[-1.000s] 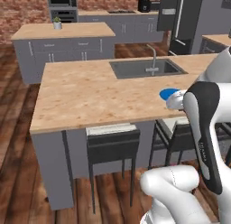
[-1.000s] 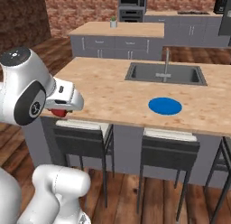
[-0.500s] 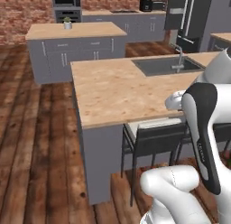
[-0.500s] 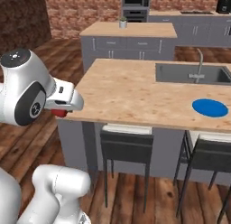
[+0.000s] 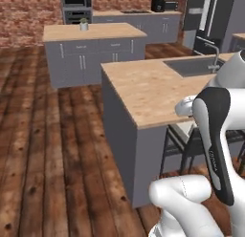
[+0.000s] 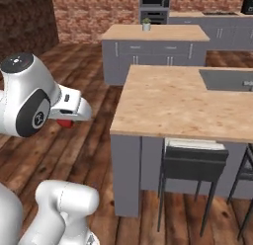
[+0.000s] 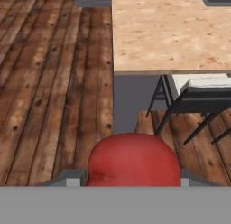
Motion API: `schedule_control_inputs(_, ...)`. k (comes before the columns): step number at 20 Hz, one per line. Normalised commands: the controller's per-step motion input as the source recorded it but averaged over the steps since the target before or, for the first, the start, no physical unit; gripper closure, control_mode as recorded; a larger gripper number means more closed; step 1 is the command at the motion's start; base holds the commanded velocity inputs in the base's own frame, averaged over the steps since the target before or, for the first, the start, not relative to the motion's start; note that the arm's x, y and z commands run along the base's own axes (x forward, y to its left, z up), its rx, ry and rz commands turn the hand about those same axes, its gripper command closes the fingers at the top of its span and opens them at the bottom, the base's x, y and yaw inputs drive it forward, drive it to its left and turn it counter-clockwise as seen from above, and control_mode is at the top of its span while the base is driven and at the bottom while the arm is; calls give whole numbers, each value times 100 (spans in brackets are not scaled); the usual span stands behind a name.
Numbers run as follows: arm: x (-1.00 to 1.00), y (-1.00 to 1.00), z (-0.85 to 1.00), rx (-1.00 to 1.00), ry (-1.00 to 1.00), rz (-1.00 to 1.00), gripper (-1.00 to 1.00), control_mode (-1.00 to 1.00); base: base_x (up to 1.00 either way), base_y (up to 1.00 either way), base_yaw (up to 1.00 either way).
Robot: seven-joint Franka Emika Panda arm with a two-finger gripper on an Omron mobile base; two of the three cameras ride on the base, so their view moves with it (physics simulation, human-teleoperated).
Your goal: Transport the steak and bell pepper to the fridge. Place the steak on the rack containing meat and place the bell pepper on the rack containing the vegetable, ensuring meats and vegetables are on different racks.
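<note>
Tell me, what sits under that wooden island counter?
Under the light wooden counter: a grey base panel and a dark stool with a pale cushion. Anything deeper beneath is hidden by the counter's overhang.

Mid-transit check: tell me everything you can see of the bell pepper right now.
The bell pepper is a smooth, glossy, bright red rounded fruit. In the hand view it bulges up at the bottom centre, seated in the gripper, whose grey fingers flank it on both sides; no stem is visible from there. In the right base view just a small red sliver peeks out beneath the white hand. It is carried in the air above the wooden floor, beside the island counter, touching nothing except the gripper.
</note>
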Motion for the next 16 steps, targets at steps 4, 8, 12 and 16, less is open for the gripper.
schedule_control_inputs(4,0,0,0,0,0,0,100,100,64,100,-18)
schedule_control_inputs(8,0,0,0,0,0,0,100,100,100,100,-27)
schedule_control_inputs(12,0,0,0,0,0,0,100,100,100,100,-33)
schedule_control_inputs(16,0,0,0,0,0,0,100,100,100,100,-38)
